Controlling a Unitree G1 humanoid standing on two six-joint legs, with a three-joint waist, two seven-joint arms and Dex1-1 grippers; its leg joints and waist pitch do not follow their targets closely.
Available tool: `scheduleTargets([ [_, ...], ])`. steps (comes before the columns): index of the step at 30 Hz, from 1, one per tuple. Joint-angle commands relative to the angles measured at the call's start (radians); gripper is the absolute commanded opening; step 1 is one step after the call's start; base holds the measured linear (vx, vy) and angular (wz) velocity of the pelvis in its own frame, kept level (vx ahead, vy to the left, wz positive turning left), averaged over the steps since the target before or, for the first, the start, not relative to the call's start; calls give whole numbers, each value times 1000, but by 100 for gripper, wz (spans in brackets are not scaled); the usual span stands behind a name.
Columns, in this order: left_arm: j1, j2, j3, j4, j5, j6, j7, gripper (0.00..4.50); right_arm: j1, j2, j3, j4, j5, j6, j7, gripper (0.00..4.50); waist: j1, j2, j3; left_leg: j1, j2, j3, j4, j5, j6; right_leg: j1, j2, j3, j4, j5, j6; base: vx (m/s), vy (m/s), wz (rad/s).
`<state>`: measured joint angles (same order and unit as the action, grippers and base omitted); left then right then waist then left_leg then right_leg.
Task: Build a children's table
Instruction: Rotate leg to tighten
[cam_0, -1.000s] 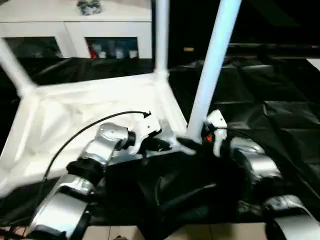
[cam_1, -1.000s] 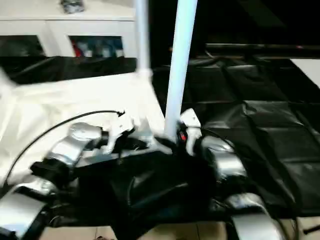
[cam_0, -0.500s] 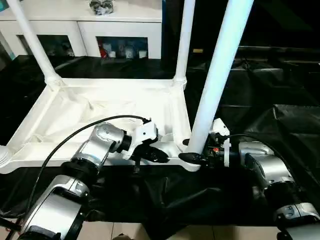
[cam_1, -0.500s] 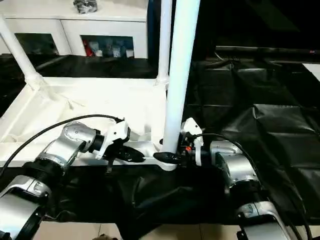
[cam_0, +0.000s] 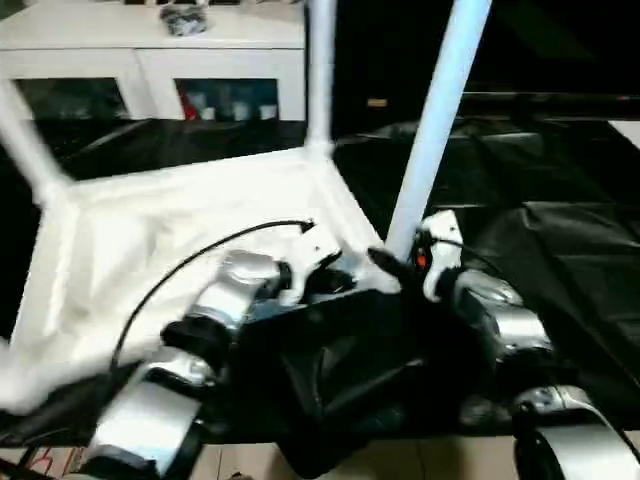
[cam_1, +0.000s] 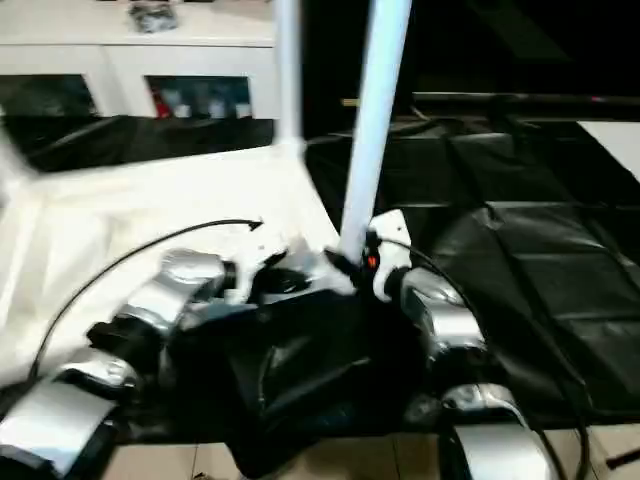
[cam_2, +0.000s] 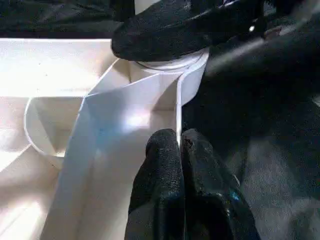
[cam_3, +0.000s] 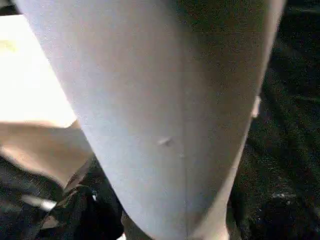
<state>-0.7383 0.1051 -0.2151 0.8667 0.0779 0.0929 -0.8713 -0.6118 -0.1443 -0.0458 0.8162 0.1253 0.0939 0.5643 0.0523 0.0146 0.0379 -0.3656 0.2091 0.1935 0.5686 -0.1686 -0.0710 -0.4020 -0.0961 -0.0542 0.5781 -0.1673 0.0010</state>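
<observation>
**Table top upside down, legs upright, arms at the near right corner**

The table top (cam_0: 150, 230) is laid upside down on the sheeted surface (cam_0: 560, 250). Legs are stood in its corner sockets: one at the far right corner (cam_0: 322, 70), one at the near right corner (cam_0: 435, 125), one at the far left (cam_0: 25, 145). The left gripper (cam_2: 180, 145) is placed at the rim beside the near right socket; the right gripper (cam_0: 395, 265) is set at that leg's base. A cabinet (cam_0: 150, 70) is stood behind.

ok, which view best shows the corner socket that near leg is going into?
Left wrist view: the corner socket sits close and sharp, with the table top's rib wall meeting it. In the head views the socket is mostly hidden behind the end effectors at the leg's base. Right wrist view shows mainly the leg's tube.
</observation>
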Motion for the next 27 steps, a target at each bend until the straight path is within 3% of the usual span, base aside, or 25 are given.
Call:
scheduleTargets([
  [1, -43, -64, -3, -4, -6, 3, 62, 0, 5, 99, 38, 86, 5, 42, -22, 241, -2, -8, -54, 11, 12, -9, -69, -307, 14, 35, -39, 23, -76, -353, -184, 0, 0, 0],
  [2, -45, -71, -4, 0, -4, 3, 70, 0, -2, 108, 33, 97, 4, 32, -21, 241, -2, -3, -54, 12, 12, -9, -70, -313, 14, 35, -40, 23, -77, -356, -185, 0, 0, 0],
  [3, -46, -76, -4, 3, -4, 0, 73, 0, -6, 115, 30, 105, 4, 24, -20, 293, -3, -3, -54, 13, 13, -8, -69, -323, 16, 34, -39, 23, -79, -354, -185, 0, 0, 0],
  [9, -37, -65, -14, -4, -3, -20, 39, 0, -3, 79, 63, 91, -38, -31, 0, 344, -5, -4, -54, 11, 14, -8, -70, -325, 24, 37, -37, 24, -75, -309, -198, 0, 0, 0],
  [14, -38, -48, -13, 9, 5, -34, 43, 0, 73, -60, 65, -74, -12, -39, 195, 344, 6, -10, -58, 13, 17, -4, -64, -285, 54, 42, -36, 25, -71, -248, -200, 0, 0, 0],
  [15, -38, -47, -13, 11, 6, -34, 43, 0, 86, -83, 62, -98, -3, -38, 225, 344, 13, -13, -59, 12, 16, 0, -59, -256, 74, 42, -35, 28, -65, -190, -220, 0, 0, 0],
  [17, -39, -45, -13, 14, 7, -36, 42, 0, 118, -137, 49, -153, 21, -37, 290, 344, 16, -14, -61, 3, 15, -1, -57, -220, 87, 52, -36, 27, -58, -152, -227, 0, 0, 0],
  [20, -41, -42, -16, 21, 10, -41, 36, 0, 168, -232, 22, -243, 71, -11, 401, 344, 22, -16, -57, 4, 15, 1, -56, -217, 111, 52, -35, 25, -64, -183, -221, 0, 0, 0],
  [21, -37, -41, -19, 20, 11, -47, 30, 0, 207, -297, -2, -315, 119, 39, 478, 344, 29, -16, -56, 6, 17, 1, -54, -230, 117, 53, -34, 25, -67, -206, -214, 0, 0, 0],
  [27, -17, -35, -34, 4, 9, -72, 2, 0, 294, -406, -36, -452, 210, 164, 605, 344, 39, -24, -57, -1, 16, -1, -53, -207, 122, 51, -36, 24, -69, -249, -194, 0, 0, 0],
])
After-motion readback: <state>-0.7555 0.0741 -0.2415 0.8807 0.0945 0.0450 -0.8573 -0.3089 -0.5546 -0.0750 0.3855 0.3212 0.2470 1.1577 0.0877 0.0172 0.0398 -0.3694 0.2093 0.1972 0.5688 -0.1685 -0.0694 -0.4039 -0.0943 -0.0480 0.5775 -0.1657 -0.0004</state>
